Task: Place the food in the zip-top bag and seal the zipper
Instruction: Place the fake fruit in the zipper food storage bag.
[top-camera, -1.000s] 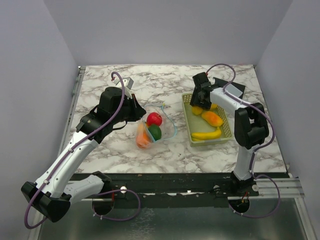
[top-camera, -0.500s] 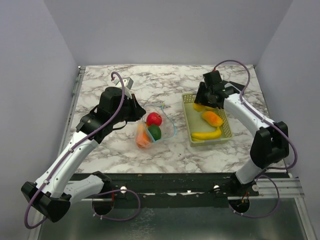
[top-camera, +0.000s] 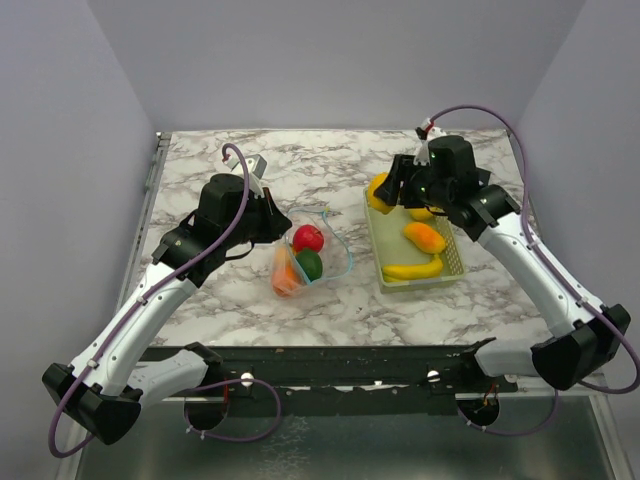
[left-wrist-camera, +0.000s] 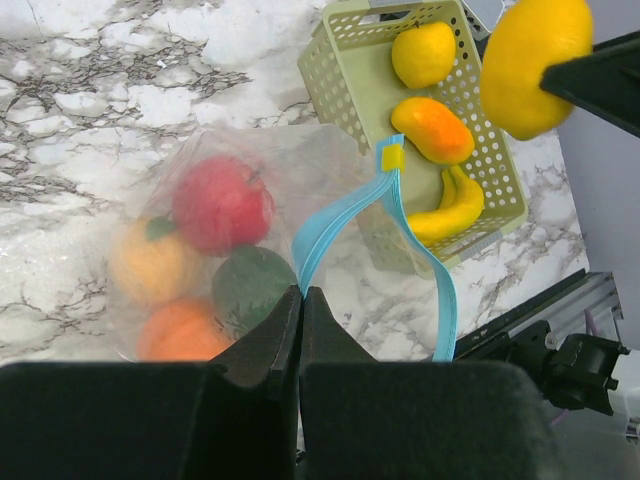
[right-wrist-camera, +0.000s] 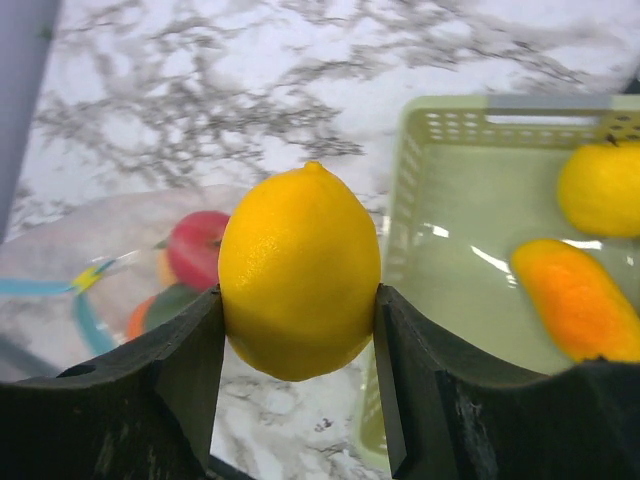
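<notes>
**Lemon gripped over the basket's corner, bag mouth pinched open**

A band of bare marble table (top-camera: 330, 320) runs along the near edge, in front of the bag and the basket. The zip-top bag (top-camera: 300, 262) stands upright left of centre. Its mouth faces up, and its light blue zipper (left-wrist-camera: 340, 215) bows open, running roughly near to far. The left gripper (left-wrist-camera: 300, 300) is clamped on the far-left lip of that mouth. Inside the bag are a red apple (left-wrist-camera: 222, 203), a green piece (left-wrist-camera: 250, 285), an orange piece (left-wrist-camera: 185, 330) and an orange-yellow one (left-wrist-camera: 150, 262).

Only a narrow strip of marble separates the bag's mouth from the perforated basket (top-camera: 455, 262) to its right. The basket holds a banana (top-camera: 412, 270), an orange-yellow piece (top-camera: 425, 237) and a round yellow piece (top-camera: 422, 212).

The right gripper (right-wrist-camera: 300, 300) squeezes a lemon (top-camera: 380, 190) by its sides. In its wrist view the lemon's long axis stands upright, nub on top. The lemon hangs over the basket's far-left corner. The basket's left rim stands between it and the bag. Beyond it, bare marble reaches the back wall.
</notes>
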